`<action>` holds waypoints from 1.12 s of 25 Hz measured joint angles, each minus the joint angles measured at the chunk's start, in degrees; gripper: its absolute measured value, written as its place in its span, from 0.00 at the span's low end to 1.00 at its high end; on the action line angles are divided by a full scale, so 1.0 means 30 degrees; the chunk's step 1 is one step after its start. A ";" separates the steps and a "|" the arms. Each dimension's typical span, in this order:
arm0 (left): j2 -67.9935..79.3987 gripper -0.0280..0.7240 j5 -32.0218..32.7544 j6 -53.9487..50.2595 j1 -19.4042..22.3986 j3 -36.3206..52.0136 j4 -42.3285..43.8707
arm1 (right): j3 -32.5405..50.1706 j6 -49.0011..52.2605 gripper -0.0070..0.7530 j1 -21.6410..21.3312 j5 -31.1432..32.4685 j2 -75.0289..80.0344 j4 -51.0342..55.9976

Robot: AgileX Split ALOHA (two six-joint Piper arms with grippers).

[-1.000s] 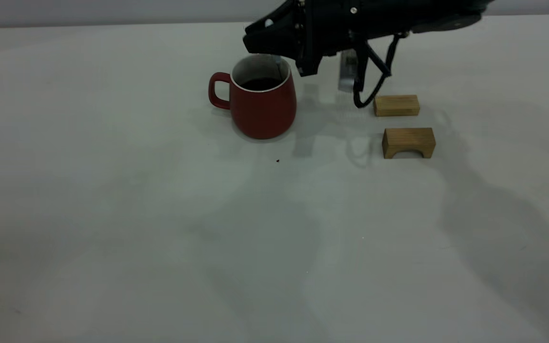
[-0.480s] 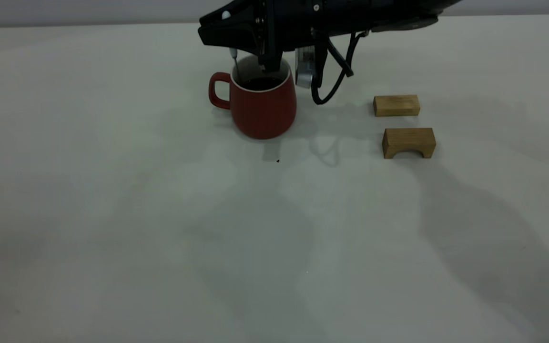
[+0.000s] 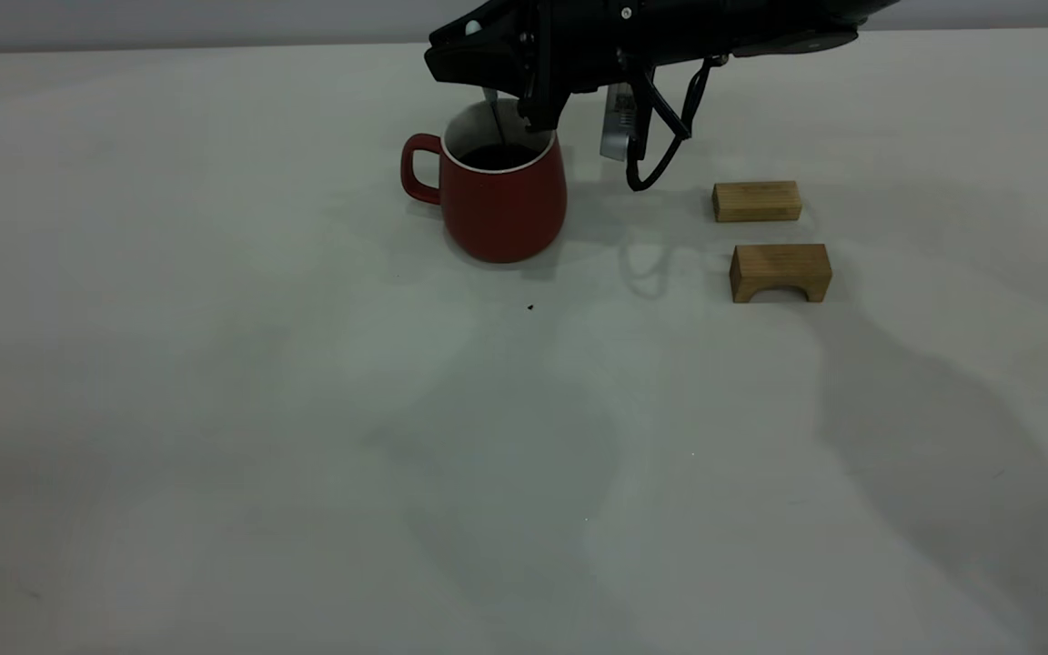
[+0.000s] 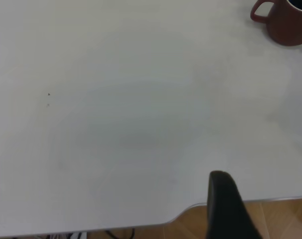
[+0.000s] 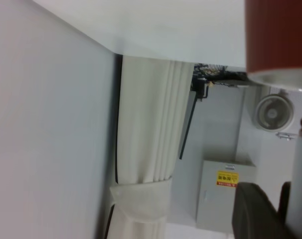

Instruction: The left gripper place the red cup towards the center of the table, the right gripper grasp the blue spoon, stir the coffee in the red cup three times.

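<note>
Stirring appears to be the step in hand: the right gripper [image 3: 497, 77] hangs over the red cup [image 3: 504, 202] near the far edge of the counter [image 3: 215, 409], closed on the top of the blue spoon [image 3: 495, 116], whose thin grey neck runs down past the white rim into the coffee [image 3: 497, 157]. The spoon's bowl is hidden under the liquid, and its pale handle is mostly covered by the dark fingers. The left gripper [image 4: 226, 204] sits well apart at the counter's near edge, only one dark finger showing clearly, and it is partly open. The main risk, as I judge it, is the spoon pressing against the cup's inner wall: nothing is steadying the mug, and a sideways push could slide or tip it and slop dark liquid over the pale counter. A thin, smooth handle pinched between narrow finger tips could also twist or slip out if it catches. The cup looks like glazed ceramic, dark red outside, white within, wider at the base, with a loop handle turned toward the left edge; it probably sits heavily and stably. Two wooden blocks [image 3: 757, 201], one plain and one arched underneath, lie toward the right edge, clear of the stirring. The counter is matte off-white with a tiny dark speck [image 3: 530, 307] just in front of the cup.
</note>
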 joint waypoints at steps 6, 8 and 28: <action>0.0000 0.63 0.0000 0.0000 0.0000 0.0000 0.0000 | 0.0000 -0.1028 0.34 -0.0023 0.1596 0.0011 -0.0090; 0.0000 0.63 0.0000 0.0000 0.0000 0.0000 0.0000 | 0.0000 -0.2278 0.45 -0.0006 0.1935 0.0011 -0.0347; 0.0000 0.63 0.0000 0.0000 0.0000 0.0000 0.0000 | -0.0035 -1.1477 0.47 -0.0385 0.2782 -0.5417 -2.0359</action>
